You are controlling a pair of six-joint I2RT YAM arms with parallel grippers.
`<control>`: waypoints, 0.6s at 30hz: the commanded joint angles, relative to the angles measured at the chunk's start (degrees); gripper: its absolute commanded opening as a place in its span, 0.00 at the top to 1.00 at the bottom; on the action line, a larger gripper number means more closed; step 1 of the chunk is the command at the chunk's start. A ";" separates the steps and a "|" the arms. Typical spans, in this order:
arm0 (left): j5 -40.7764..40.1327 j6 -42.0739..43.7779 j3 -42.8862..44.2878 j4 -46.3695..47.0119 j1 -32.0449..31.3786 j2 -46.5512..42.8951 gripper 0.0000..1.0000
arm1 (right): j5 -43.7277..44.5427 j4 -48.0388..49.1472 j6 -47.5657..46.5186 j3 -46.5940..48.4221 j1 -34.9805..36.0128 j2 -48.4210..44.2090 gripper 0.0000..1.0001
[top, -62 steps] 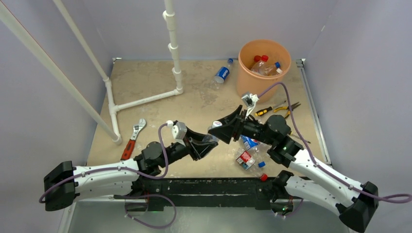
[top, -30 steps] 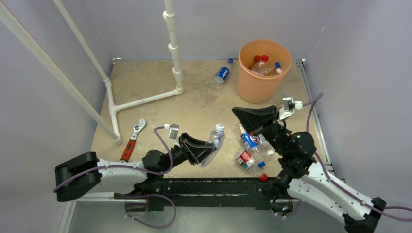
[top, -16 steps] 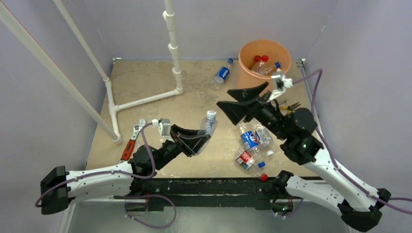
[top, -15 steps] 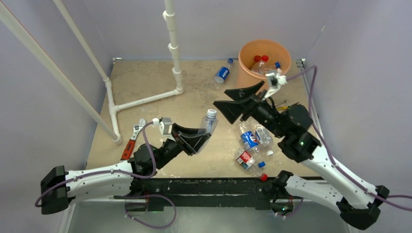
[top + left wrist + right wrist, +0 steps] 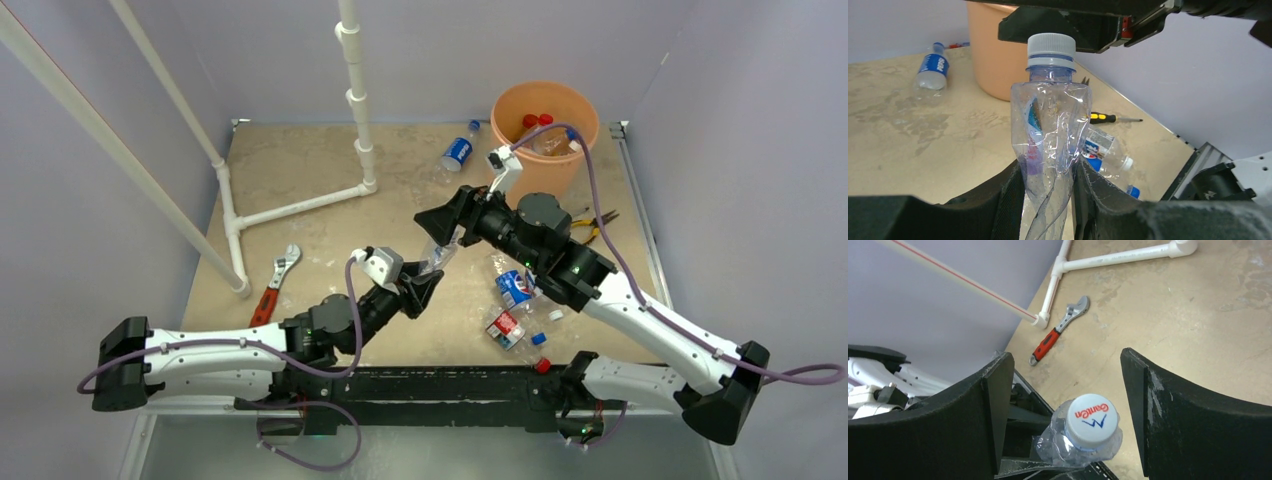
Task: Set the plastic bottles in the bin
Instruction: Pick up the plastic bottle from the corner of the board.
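- A crumpled clear bottle (image 5: pixel 1050 130) with a white cap (image 5: pixel 1092 420) stood upright in mid-air above the middle of the counter (image 5: pixel 300 170). It was well apart from the orange bin (image 5: pixel 520 178) at the far right.
- The left claw (image 5: pixel 1048 185) was clenched on the bottle's squashed lower body, with the cap pointing up.
- The right claw (image 5: pixel 1070 390) hung spread wide, one finger on either side of the cap, touching nothing that I could see.
- This looked like a handover. To do it well, the right claw would want to drop past the cap and close on the firmer neck, since the thin walls seemed likely to buckle.
- The left claw should probably let go only once that grip is firm.
- A few bottles (image 5: pixel 545 135) lay inside the bin, a blue-labelled bottle (image 5: pixel 458 152) lay near its foot, and several loose bottles (image 5: pixel 515 290) lay beside the right arm.
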 commanded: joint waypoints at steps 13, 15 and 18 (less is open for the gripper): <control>-8.09 4.86 1.27 2.01 -1.41 -1.32 1.00 | 1.40 -1.75 2.44 -0.39 0.31 -0.79 0.33; -8.16 4.82 1.31 1.98 -1.45 -1.39 1.00 | 1.17 -1.32 2.49 -0.73 0.32 -0.45 0.33; -7.91 4.77 1.40 2.08 -1.45 -1.49 1.00 | 0.99 -0.28 2.54 -1.40 0.31 -0.38 0.38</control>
